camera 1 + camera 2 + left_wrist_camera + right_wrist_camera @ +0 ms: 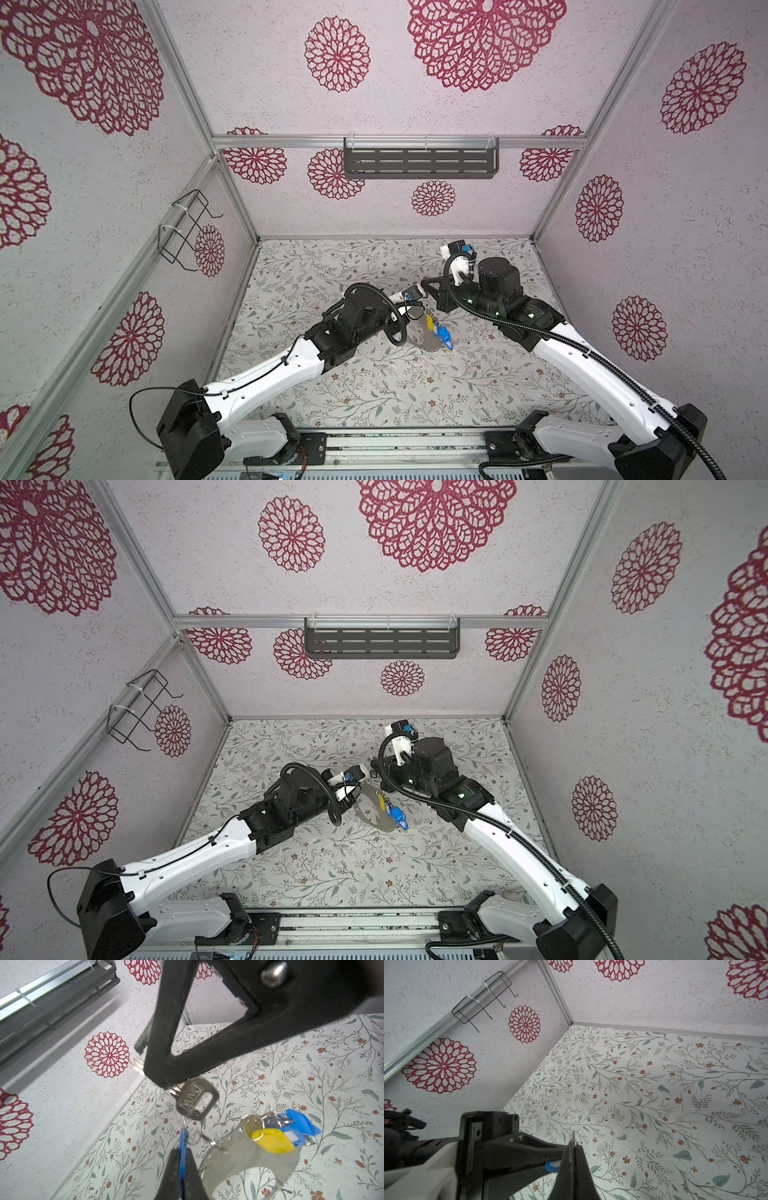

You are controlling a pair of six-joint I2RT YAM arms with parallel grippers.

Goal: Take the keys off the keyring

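In the left wrist view my left gripper is shut on a thin blue key tag, seen edge-on. My right gripper is shut on the blade of a silver key. Small silver loops join this key to the blue tag and to the keyring, a large flat grey hoop with small holes. A yellow tag and another blue tag hang further along the hoop. In both top views the grippers meet mid-table above the keyring. In the right wrist view the right gripper pinches a thin metal edge.
A dark slotted shelf hangs on the back wall and a black wire rack on the left wall. The floral table stretches out in front of the arms. Both arm bases stand at the near edge.
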